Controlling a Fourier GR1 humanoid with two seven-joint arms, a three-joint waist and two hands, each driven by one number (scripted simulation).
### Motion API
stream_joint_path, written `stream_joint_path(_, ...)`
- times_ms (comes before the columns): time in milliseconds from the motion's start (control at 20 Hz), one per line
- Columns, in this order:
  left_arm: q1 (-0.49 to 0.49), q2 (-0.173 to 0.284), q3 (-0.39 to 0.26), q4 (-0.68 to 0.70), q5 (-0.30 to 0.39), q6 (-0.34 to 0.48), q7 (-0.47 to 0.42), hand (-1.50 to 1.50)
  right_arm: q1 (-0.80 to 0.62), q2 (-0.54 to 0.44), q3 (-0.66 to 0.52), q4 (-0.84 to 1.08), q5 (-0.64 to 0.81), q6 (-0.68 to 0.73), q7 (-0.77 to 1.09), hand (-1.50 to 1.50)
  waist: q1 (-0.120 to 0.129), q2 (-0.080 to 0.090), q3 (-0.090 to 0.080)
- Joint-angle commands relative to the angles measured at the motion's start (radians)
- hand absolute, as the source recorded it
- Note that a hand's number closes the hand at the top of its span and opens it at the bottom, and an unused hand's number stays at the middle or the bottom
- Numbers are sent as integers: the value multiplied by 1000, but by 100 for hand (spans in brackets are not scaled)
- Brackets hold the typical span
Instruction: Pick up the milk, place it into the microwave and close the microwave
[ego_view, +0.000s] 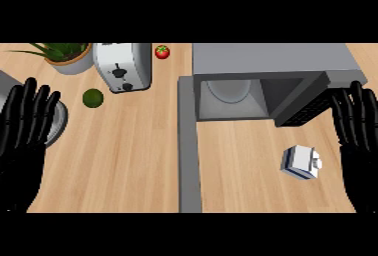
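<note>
In front of the microwave (269, 80), a little to its right side, the milk (301, 162) lies on the wooden counter (125, 160). It is a small white carton with blue sides and a white cap, and it seems tipped over rather than upright. Nothing touches it. The microwave is grey and its door (303, 102) stands open, swung out on the left. Inside the cavity only a pale round turntable (230, 91) shows. Right of the microwave door, the right hand (358, 132) rests with straight, spread fingers, holding nothing, near the milk but apart from it. Far left of the microwave, the left hand (26, 125) is also flat with fingers apart. Left of the microwave stand a toaster (122, 66), a potted plant (65, 56), a tomato (162, 51) and a green avocado (92, 98).
</note>
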Motion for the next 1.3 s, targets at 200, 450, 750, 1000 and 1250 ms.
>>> stream_joint_path(200, -98, 43, 77, 61, 99, -85, 21, -150, -7, -77, -140, 77, -123, 107, -66, -150, 34, -24, 7)
stream_joint_path(450, 19, -3, 99, 29, 163, -54, 72, -150, -50, -90, -216, 110, -309, 129, 46, -150, 39, -25, 6)
stream_joint_path(750, 75, -35, 75, 33, 122, -81, 9, -150, 38, -88, -263, 91, -329, 167, 31, -150, 36, -25, 6)
stream_joint_path(1000, 97, -45, 57, -55, 130, -75, 79, -150, 15, -105, -281, 251, -270, 196, -56, -150, 37, -24, 7)
stream_joint_path(1250, 197, -29, 91, -122, 162, -129, 57, -150, 69, -73, -271, 343, -203, 207, -157, -150, 39, -25, 7)
